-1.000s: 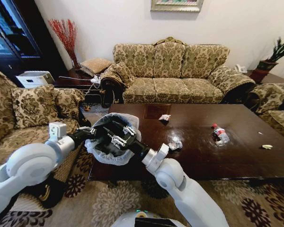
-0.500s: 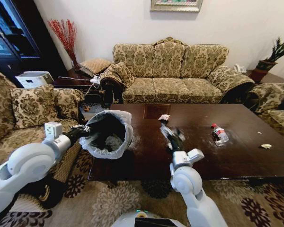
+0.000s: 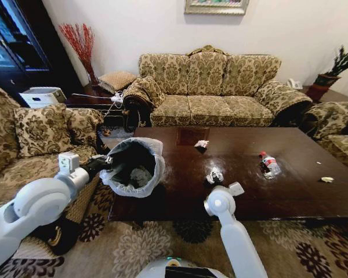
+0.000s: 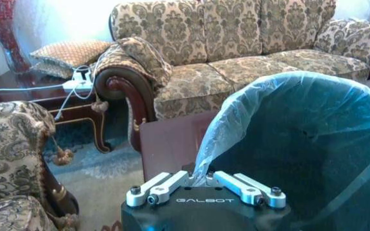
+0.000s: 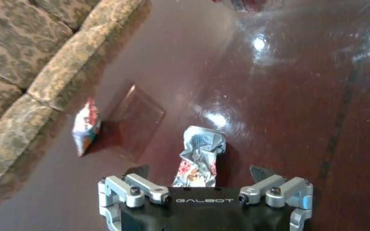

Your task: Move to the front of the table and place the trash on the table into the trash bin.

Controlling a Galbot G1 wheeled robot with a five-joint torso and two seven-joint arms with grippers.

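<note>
My left gripper (image 4: 205, 185) was clamped on the bag-lined rim of the trash bin (image 3: 133, 167), holding it tilted at the left front corner of the table (image 3: 243, 191), its black mouth turned toward me with a pale scrap lying inside. My right gripper (image 5: 204, 179) hung low over the dark wood with its jaws spread wide, and a crumpled wrapper (image 5: 199, 156) lay on the table between the two fingers, touched by neither as far as I could see (in the head view that wrapper (image 3: 214, 176) sat just past my right wrist). Farther out, a second scrap (image 3: 202, 144) lay beside the small square inlay (image 3: 192, 136) near the sofa edge of the table. The bottle (image 3: 270, 163) with its red cap lay on its side toward the right, and one more small scrap (image 3: 327, 179) rested near the far right edge.
</note>
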